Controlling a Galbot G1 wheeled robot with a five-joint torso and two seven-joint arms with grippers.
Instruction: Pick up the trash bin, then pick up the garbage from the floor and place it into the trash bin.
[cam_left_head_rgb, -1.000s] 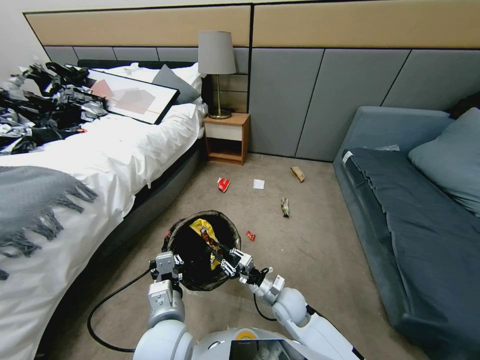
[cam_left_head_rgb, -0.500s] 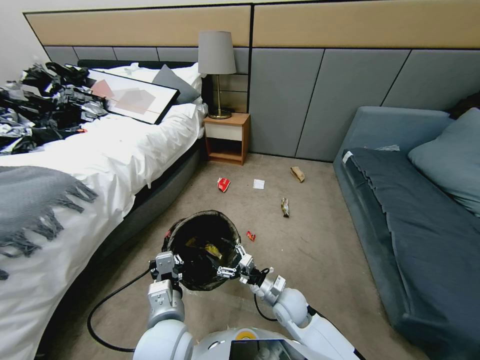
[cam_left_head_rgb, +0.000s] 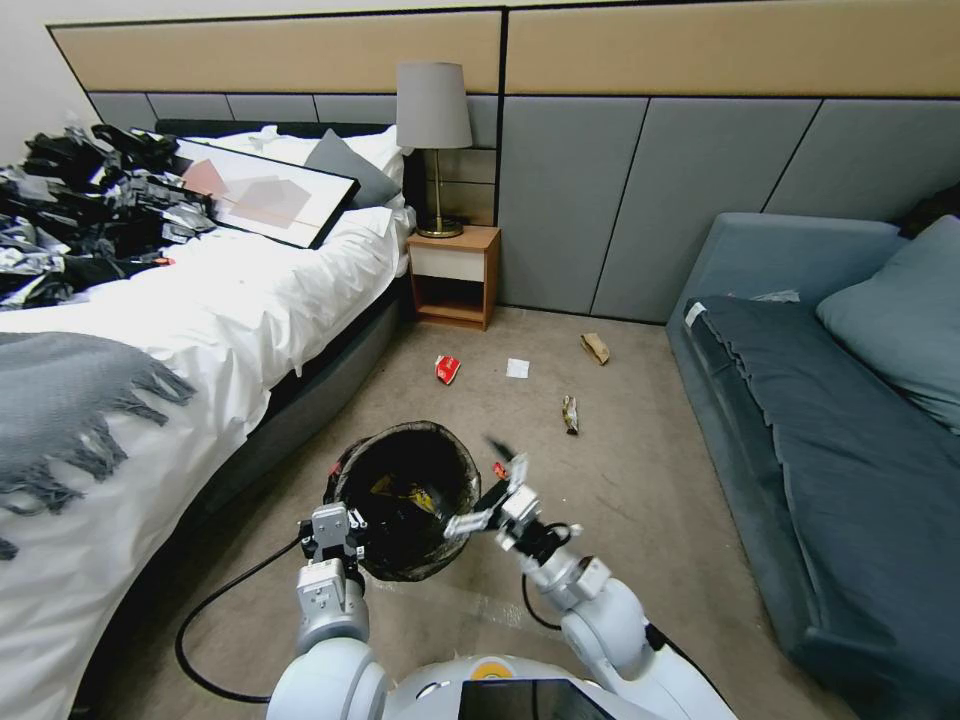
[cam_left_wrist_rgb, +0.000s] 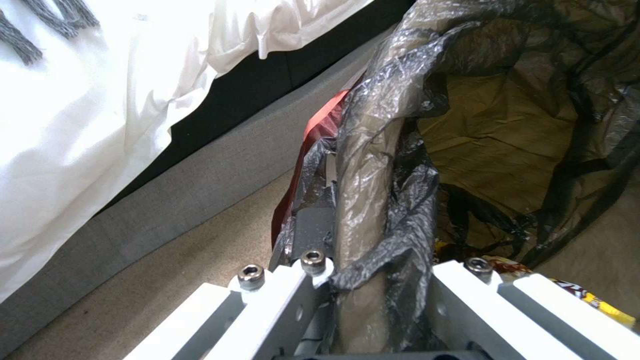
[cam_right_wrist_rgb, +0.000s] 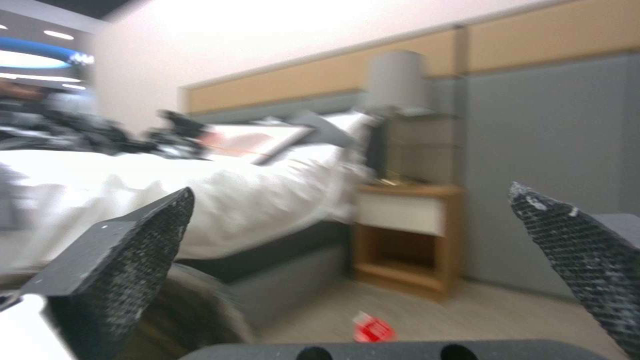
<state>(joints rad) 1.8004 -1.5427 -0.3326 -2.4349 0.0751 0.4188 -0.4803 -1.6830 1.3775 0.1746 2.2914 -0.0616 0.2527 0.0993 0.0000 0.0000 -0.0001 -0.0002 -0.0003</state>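
Note:
The trash bin (cam_left_head_rgb: 372, 552), lined with a black crinkly bag, hangs just above the carpet, and my left gripper (cam_left_head_rgb: 335, 528) is shut on its near rim (cam_left_wrist_rgb: 370, 150). A yellow wrapper (cam_left_head_rgb: 424, 496) lies inside it. My right gripper (cam_left_head_rgb: 478, 486) is open and holds nothing, tilted up beside the bin's right rim; its dark fingers (cam_right_wrist_rgb: 120, 240) stand wide apart. Garbage lies on the floor beyond: a red wrapper (cam_left_head_rgb: 447, 369) (cam_right_wrist_rgb: 373, 327), a white paper scrap (cam_left_head_rgb: 517, 368), a brown paper bag (cam_left_head_rgb: 595, 348), a dark wrapper (cam_left_head_rgb: 570, 413) and a small red wrapper (cam_left_head_rgb: 499, 468) just behind the right gripper.
The bed (cam_left_head_rgb: 200, 300) borders the floor on the left and a grey sofa (cam_left_head_rgb: 830, 430) on the right. A nightstand (cam_left_head_rgb: 455, 275) with a lamp (cam_left_head_rgb: 433, 140) stands at the back wall. A black cable (cam_left_head_rgb: 200, 620) trails on the carpet by the left arm.
The right gripper let the yellow wrapper drop into the bin, then drew out of it and swung right and upward. The left gripper and bin stayed still.

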